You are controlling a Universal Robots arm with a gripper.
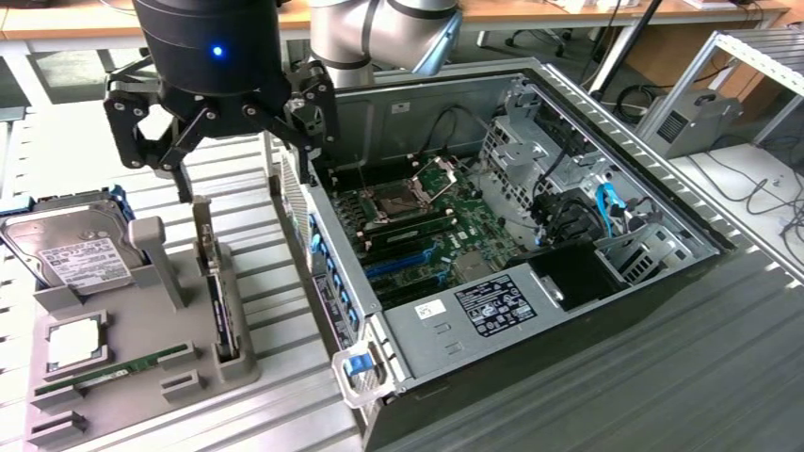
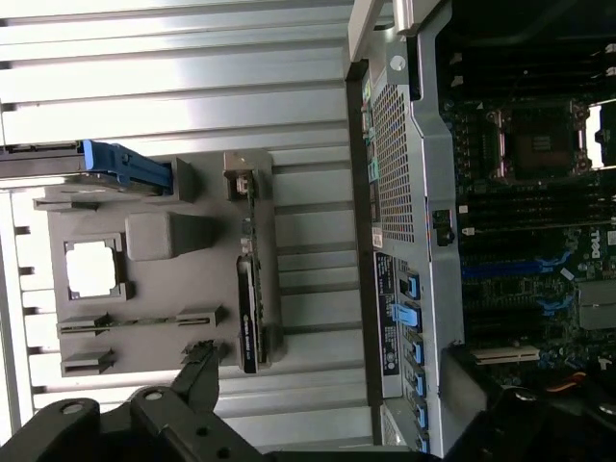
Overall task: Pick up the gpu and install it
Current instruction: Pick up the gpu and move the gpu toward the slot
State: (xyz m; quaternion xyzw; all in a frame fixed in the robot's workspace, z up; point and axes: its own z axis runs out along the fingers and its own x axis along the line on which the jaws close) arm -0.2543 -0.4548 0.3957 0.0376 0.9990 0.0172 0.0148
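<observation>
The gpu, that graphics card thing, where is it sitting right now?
In the exterior view's left, the gpu stands on edge in the grey holder, between the hard drive and the open computer case.

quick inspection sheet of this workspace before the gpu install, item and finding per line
surface: ribbed metal table; grey holder tray sits on it beside the open computer case
job's things: gpu stands on edge in a tray slot, not held; motherboard exposed in the case
clutter: hard drive, processor chip and ram stick in the tray
grippers: gripper open, empty, hanging above the tray near one end of the gpu
cables: black and blue cables inside the case; loose cables at the exterior view's right
surroundings: wooden desk, metal rack
</observation>
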